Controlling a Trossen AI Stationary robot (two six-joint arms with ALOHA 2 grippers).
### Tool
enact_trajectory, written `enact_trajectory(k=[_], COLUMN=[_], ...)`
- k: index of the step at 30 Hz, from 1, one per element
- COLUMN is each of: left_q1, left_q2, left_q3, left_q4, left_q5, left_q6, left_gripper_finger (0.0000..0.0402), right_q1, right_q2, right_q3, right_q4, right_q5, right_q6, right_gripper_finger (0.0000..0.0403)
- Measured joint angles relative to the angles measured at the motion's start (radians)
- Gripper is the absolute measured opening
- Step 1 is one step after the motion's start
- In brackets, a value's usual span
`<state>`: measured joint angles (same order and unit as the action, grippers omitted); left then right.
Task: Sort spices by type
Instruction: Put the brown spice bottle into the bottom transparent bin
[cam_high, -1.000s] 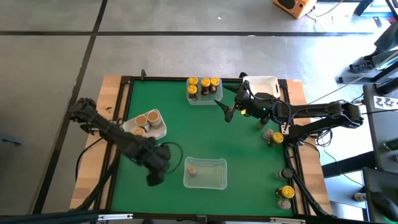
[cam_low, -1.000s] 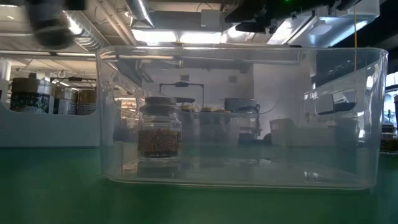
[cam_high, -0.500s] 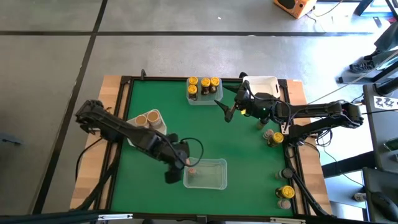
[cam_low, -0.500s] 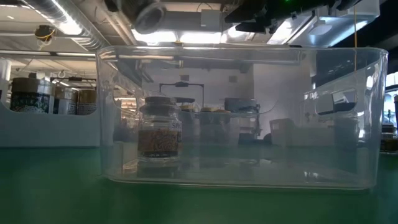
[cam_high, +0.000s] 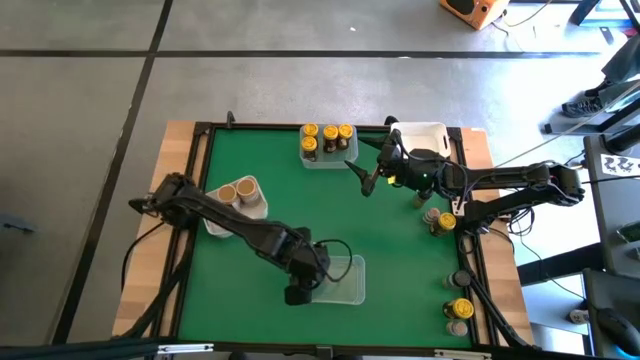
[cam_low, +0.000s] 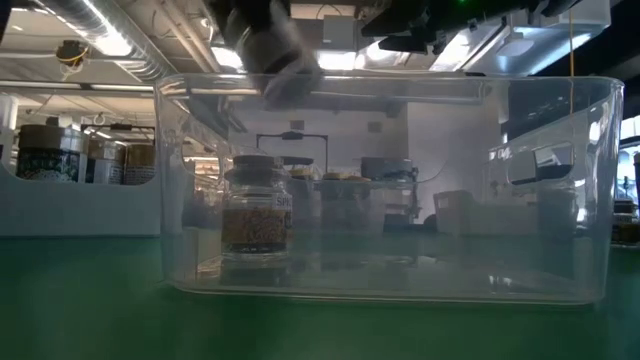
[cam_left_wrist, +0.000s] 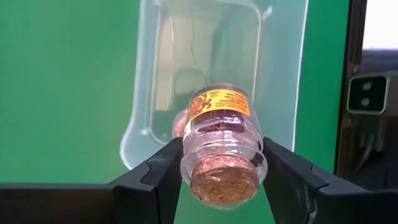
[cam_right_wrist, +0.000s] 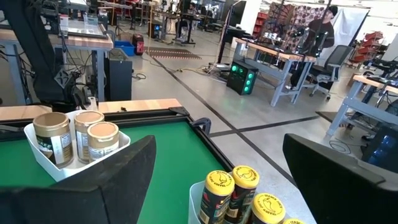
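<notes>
Spice jar (cam_left_wrist: 219, 144) with a pinkish-brown lid sits clamped between the left gripper's (cam_high: 297, 290) fingers (cam_left_wrist: 163, 168), right above the clear tub (cam_high: 346, 282); only the left wrist view shows that grasp; from overhead the gripper hides the jar and covers the tub's near-left corner; the table-level view shows a second jar (cam_low: 255, 222) standing upright inside the tub, with a blurred dark shape above the rim; a second ago the left gripper hung well left of the tub, and it has since swept across to it; right gripper (cam_high: 372, 175), splayed wide, waits far beyond the tub near the yellow-lidded jars (cam_high: 328, 138), unmoved.
</notes>
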<state>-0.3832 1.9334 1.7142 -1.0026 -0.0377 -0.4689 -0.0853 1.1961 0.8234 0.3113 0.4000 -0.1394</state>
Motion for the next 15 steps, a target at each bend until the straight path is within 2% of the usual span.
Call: enact_trajectory(k=[6, 15], left_q1=[-0.008, -0.007], left_q2=[0.048, 0.104], left_q3=[0.000, -0.001], left_q4=[-0.003, -0.002], left_q5=[0.071, 0.109], left_q6=[0.027, 0.085], left_gripper_finger=[0.0180, 0.0180], right_q1=[0.000, 0.000], right_q2=[0.000, 0.000], right_q3=[0.000, 0.000], right_q4=[0.000, 0.000], right_q5=[0.000, 0.000], right_q6=[0.000, 0.000], right_gripper_finger=[0.0351, 0.0351])
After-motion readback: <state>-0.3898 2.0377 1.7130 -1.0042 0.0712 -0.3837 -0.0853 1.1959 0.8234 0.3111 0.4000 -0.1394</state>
